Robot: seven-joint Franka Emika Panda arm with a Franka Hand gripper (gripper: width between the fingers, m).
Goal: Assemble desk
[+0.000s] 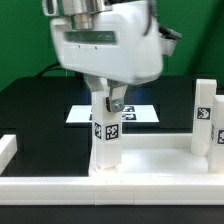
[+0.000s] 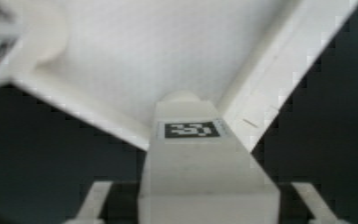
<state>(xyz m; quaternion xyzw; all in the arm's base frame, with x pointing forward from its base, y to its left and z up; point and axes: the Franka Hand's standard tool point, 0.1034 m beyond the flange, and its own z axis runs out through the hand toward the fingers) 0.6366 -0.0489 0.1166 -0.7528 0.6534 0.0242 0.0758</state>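
Note:
The white desk tabletop (image 1: 150, 162) lies flat near the front of the table. A white tagged leg (image 1: 105, 135) stands upright at its corner on the exterior view's left. My gripper (image 1: 108, 102) is straight above, its fingers down either side of the leg's top. In the wrist view the leg (image 2: 202, 170) runs between my fingers (image 2: 101, 203), with a dark strip on each side, and the jaws are closed on it. The tabletop (image 2: 140, 50), its raised rim and the black table fill the rest of that view. A second leg (image 1: 205, 118) stands upright at the other corner.
The marker board (image 1: 80, 113) lies flat on the black table behind the leg. A white border bar (image 1: 6, 150) sits at the exterior view's left edge, and another long white bar (image 1: 100, 190) runs along the front.

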